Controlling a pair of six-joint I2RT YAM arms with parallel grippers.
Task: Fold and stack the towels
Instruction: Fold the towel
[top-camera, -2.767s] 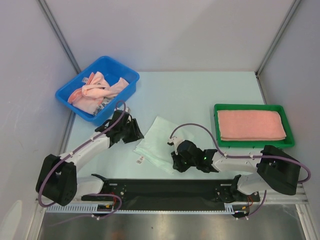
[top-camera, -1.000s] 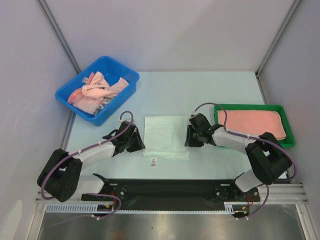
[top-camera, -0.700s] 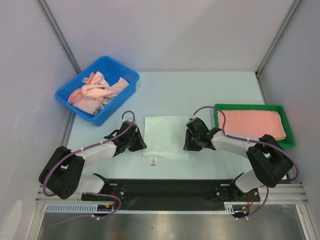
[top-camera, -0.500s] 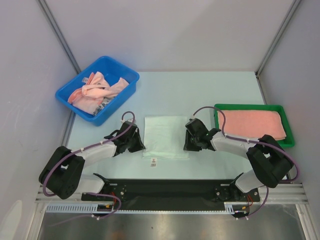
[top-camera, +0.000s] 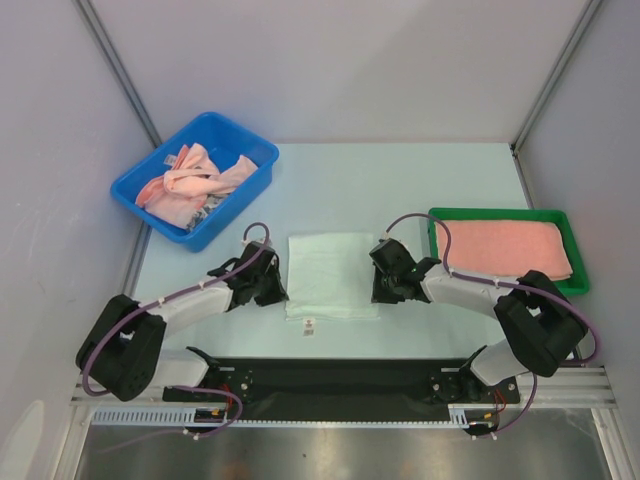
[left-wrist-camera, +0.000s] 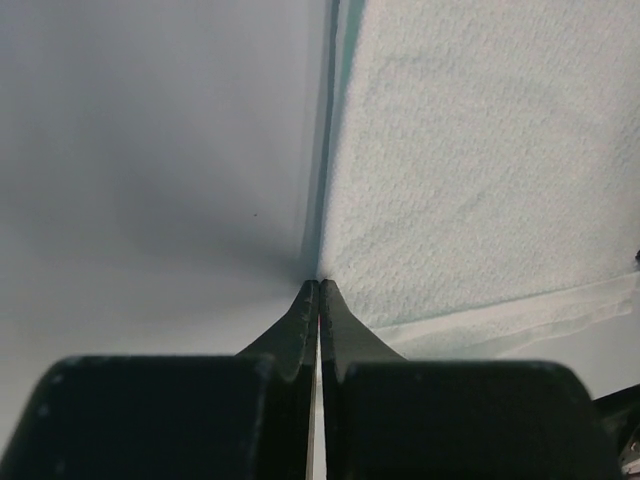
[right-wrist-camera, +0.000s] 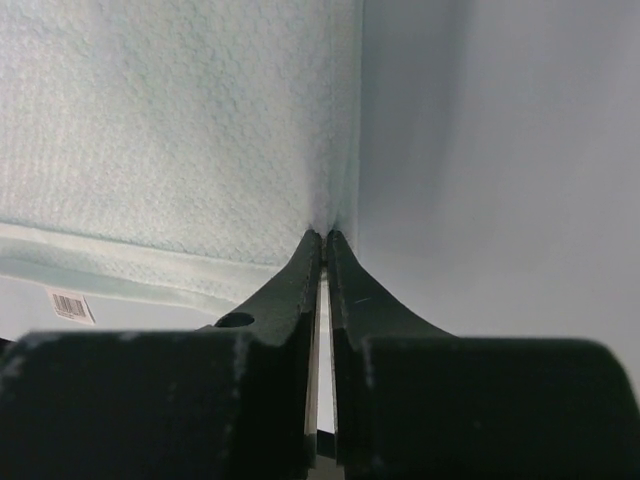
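1. A blue bin (top-camera: 262, 152) is seen on the surface (top-camera: 380, 185), well to the left of the pale green towel (top-camera: 330, 272) and farther back.
2. Crumpled pink towels (top-camera: 190, 180) are heaped inside that bin, in a loose pile; something with dark print is partly covered by them, too small to be made out.
3. The left claw (top-camera: 278, 290) is lowered at the pale green towel's left edge. In the wrist view its fingertips (left-wrist-camera: 305, 305) are pressed together, and their point is met by the cloth's border. Whether any cloth is caught between them cannot be told.
4. The pale green towel is laid flat on the surface between the two claws, as a neat rectangle. A thinner under-layer is shown along its near edge.
5. A small barcode label (top-camera: 308, 324) is found just beyond the pale green towel's near edge, towards its left corner.
6. The right claw (top-camera: 380, 290) is lowered at the pale green towel's right edge. Its fingertips (right-wrist-camera: 310, 260) are brought together too, with only a hairline gap, and the cloth's border is touched by them. A grip on the cloth cannot be confirmed.
7. A green tray (top-camera: 500, 213) is placed to the right of the pale green towel.
8. A folded pink towel (top-camera: 500, 250) is laid flat in that tray.
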